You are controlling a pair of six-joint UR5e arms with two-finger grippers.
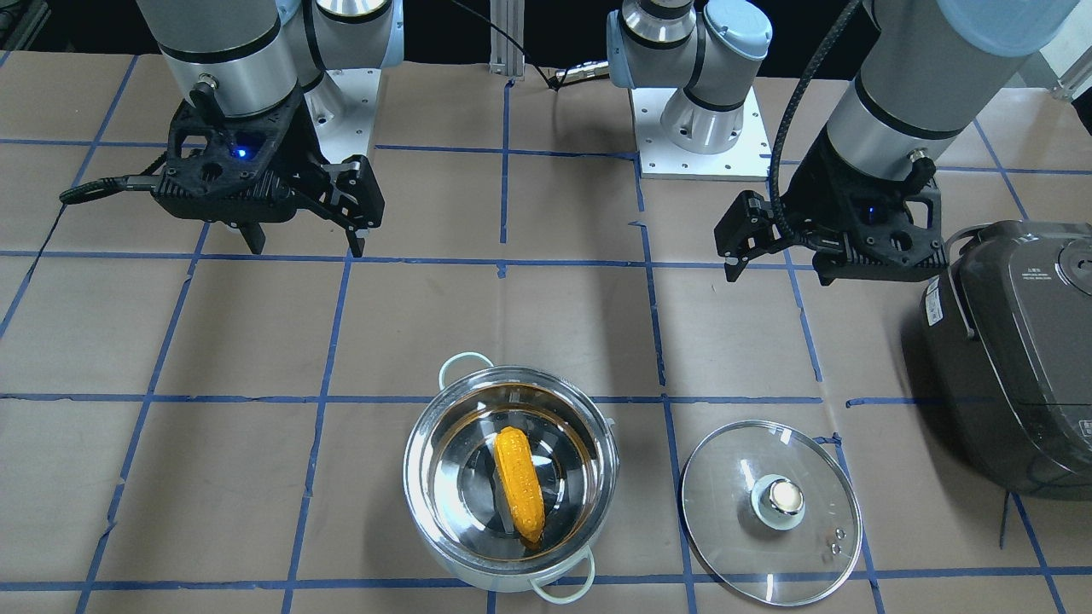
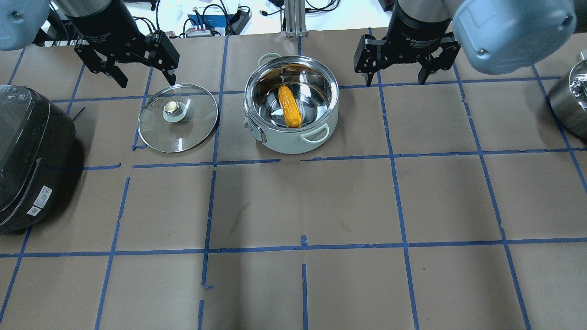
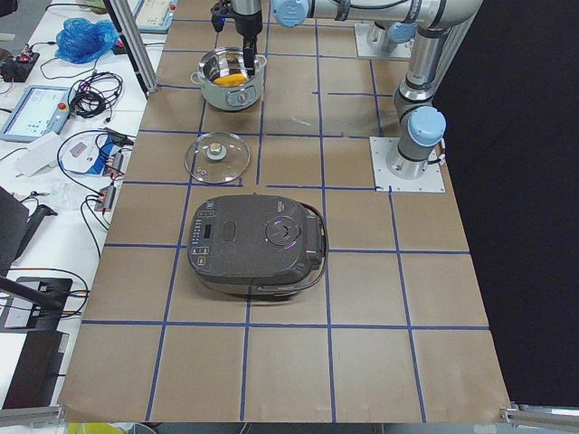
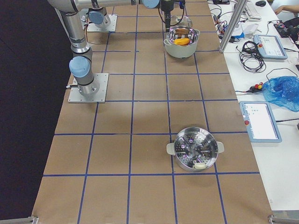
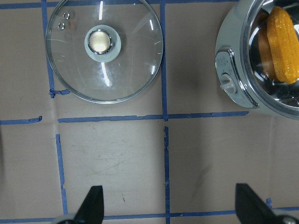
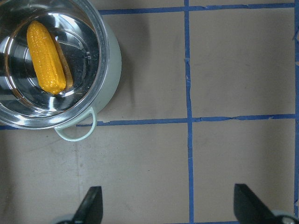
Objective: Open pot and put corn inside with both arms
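Note:
The steel pot (image 2: pixel 293 143) stands open at the far middle of the table. The orange-yellow corn (image 2: pixel 290 106) lies inside it, also seen in the front view (image 1: pixel 519 482) and both wrist views (image 5: pixel 282 44) (image 6: pixel 45 56). The glass lid (image 2: pixel 179 133) lies flat on the table, knob up, on the pot's left (image 1: pixel 734 533) (image 5: pixel 105 81). My left gripper (image 2: pixel 146 80) hovers open and empty just beyond the lid (image 1: pixel 776 271). My right gripper (image 2: pixel 394 80) hovers open and empty to the right of the pot (image 1: pixel 305 243).
A dark grey rice cooker (image 2: pixel 27 156) sits at the table's left edge (image 1: pixel 1015 358). A steel steamer pot (image 4: pixel 196 151) stands at the right end, partly visible in the overhead view (image 2: pixel 571 101). Brown paper with blue tape lines covers the table.

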